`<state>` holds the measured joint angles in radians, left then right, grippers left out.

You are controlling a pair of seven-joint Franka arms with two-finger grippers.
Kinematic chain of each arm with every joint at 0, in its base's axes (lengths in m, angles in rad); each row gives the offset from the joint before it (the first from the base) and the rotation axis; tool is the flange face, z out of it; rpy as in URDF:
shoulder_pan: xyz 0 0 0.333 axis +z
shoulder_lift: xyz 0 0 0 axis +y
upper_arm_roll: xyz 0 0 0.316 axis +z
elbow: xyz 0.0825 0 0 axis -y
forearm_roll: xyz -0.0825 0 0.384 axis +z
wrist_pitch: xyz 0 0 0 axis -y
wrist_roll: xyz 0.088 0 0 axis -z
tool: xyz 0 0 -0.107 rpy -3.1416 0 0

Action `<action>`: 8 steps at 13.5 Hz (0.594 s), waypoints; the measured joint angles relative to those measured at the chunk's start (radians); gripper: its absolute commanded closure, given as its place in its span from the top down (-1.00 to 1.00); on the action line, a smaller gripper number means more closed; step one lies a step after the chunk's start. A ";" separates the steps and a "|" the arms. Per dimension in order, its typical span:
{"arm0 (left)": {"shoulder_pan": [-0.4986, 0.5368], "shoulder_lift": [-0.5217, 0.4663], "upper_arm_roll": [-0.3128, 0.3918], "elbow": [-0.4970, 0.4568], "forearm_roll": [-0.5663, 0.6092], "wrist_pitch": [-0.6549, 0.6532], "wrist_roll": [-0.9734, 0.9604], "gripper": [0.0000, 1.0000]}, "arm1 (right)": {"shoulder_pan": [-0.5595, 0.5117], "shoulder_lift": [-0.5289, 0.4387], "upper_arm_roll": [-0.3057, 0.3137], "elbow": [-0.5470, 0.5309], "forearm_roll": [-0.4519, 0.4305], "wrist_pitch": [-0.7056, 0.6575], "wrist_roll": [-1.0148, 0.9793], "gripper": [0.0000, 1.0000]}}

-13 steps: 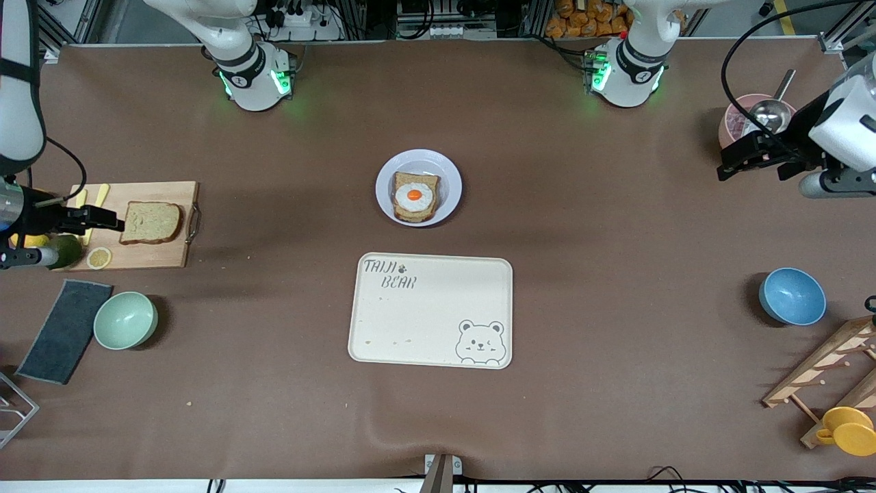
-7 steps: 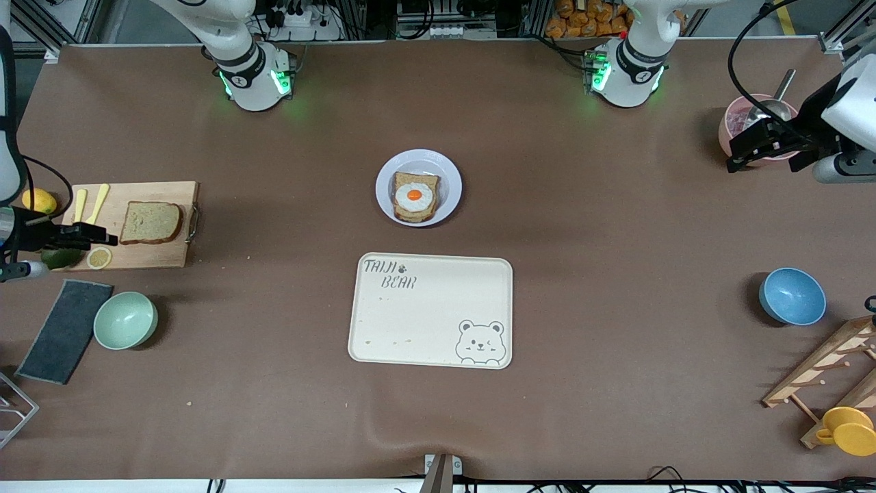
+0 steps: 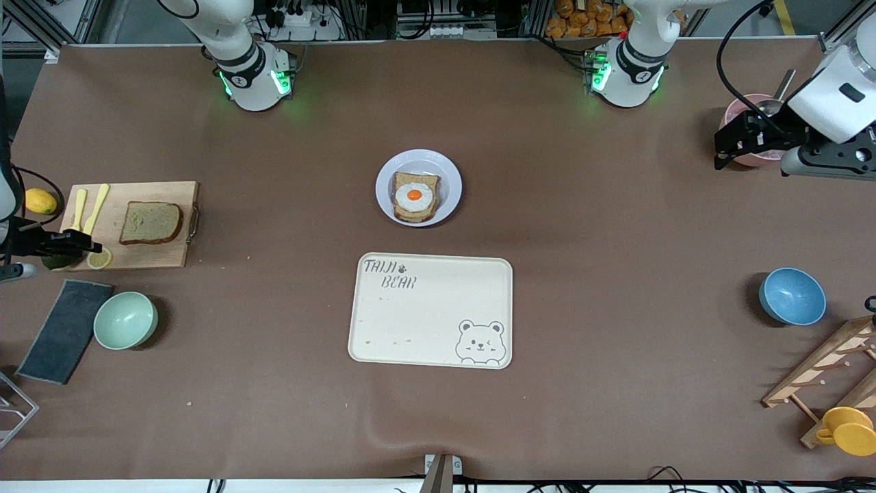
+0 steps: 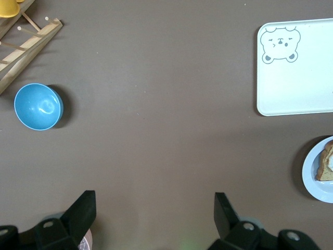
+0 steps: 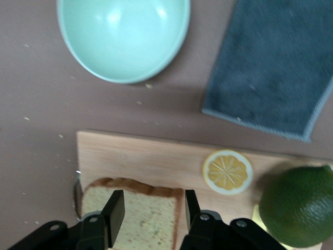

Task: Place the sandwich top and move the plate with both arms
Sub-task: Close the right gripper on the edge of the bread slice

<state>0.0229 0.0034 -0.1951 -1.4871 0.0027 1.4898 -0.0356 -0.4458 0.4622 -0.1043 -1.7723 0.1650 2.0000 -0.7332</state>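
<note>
Right gripper lowered, plate holds egg toast

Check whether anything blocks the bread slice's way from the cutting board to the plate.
Nothing visible does. The sandwich top lies on the cutting board, the plate stands toward the table's middle, and only bare table lies between. The right gripper, open, hangs over the board's outer end.

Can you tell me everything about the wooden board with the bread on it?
The wooden cutting board is a pale, flat rectangle with a dark metal handle at one short end. It lies on the brown table at the right arm's end. On it rest a brown bread slice, a lemon slice and two yellow utensils. A green fruit sits at its corner.
</note>
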 measured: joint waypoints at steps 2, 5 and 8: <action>0.003 -0.001 0.001 0.000 0.000 0.000 -0.001 1.00 | -0.032 0.015 0.000 0.000 0.000 -0.026 -0.003 0.26; 0.004 -0.001 0.001 0.000 0.000 0.000 -0.005 1.00 | -0.068 0.038 0.000 -0.012 0.000 -0.067 -0.003 0.17; 0.004 -0.001 0.001 0.000 0.000 0.000 -0.005 1.00 | -0.085 0.057 0.001 -0.068 0.000 -0.040 -0.005 0.15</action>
<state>0.0267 0.0029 -0.1939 -1.4871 0.0027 1.4900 -0.0406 -0.5310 0.5189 -0.1036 -1.8403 0.1654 1.9603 -0.7386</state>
